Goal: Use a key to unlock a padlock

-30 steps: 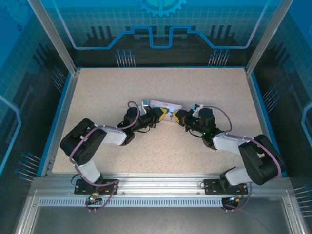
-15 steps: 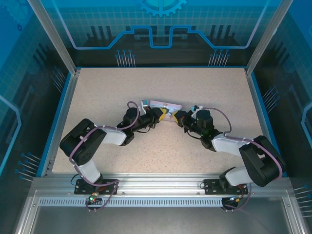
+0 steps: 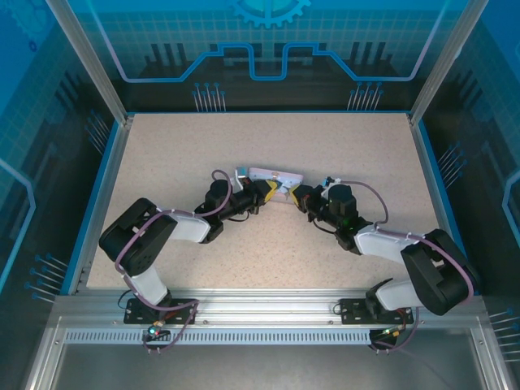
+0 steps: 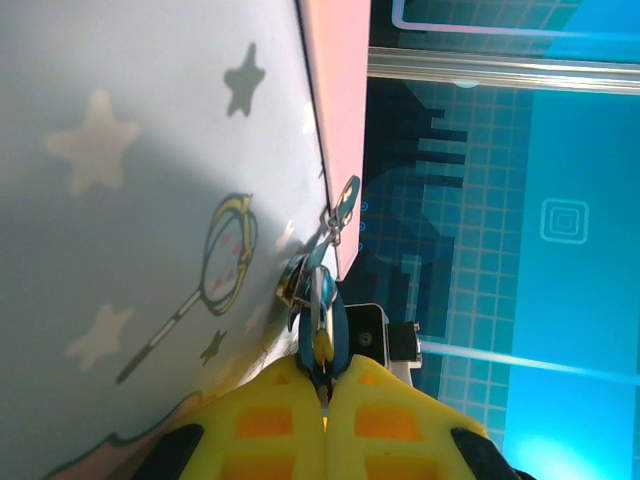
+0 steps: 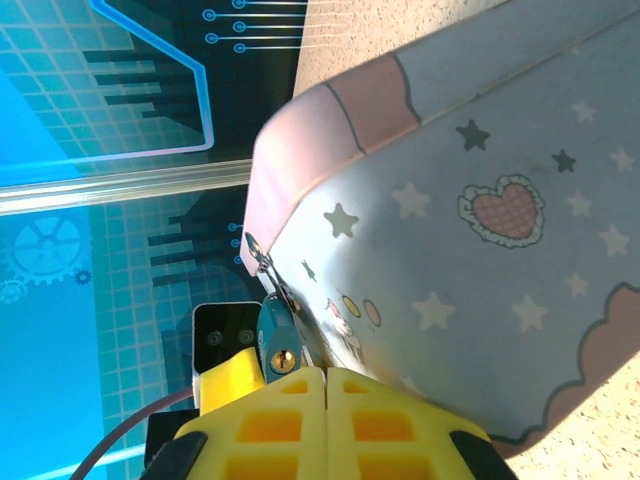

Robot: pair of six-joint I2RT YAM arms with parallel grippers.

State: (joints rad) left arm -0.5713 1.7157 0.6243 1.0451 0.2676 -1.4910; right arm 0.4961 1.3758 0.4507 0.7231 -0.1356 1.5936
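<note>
The tiny teal-bodied padlock point(image 4: 322, 318) hangs by its thin metal shackle from the clasp of a pale blue star-printed tin point(image 4: 150, 200). My left gripper point(image 4: 322, 372) is shut, its yellow fingertips pinching the padlock's lower end. In the right wrist view the padlock point(image 5: 275, 340) shows its brass keyhole, just left of my right gripper point(image 5: 325, 372), which is shut with its tips against the tin point(image 5: 480, 250). The key is hidden; whether it sits between the shut right fingers cannot be told. From above, both grippers point(image 3: 275, 192) point(image 3: 295, 195) meet at the tin's near edge.
The tin point(image 3: 268, 174) lies near the middle of a speckled beige table point(image 3: 162, 146) bounded by a blue rim and clear walls. Both forearms stretch inward from the near edge.
The right gripper has barely moved. The left gripper and the tin have stayed put.
</note>
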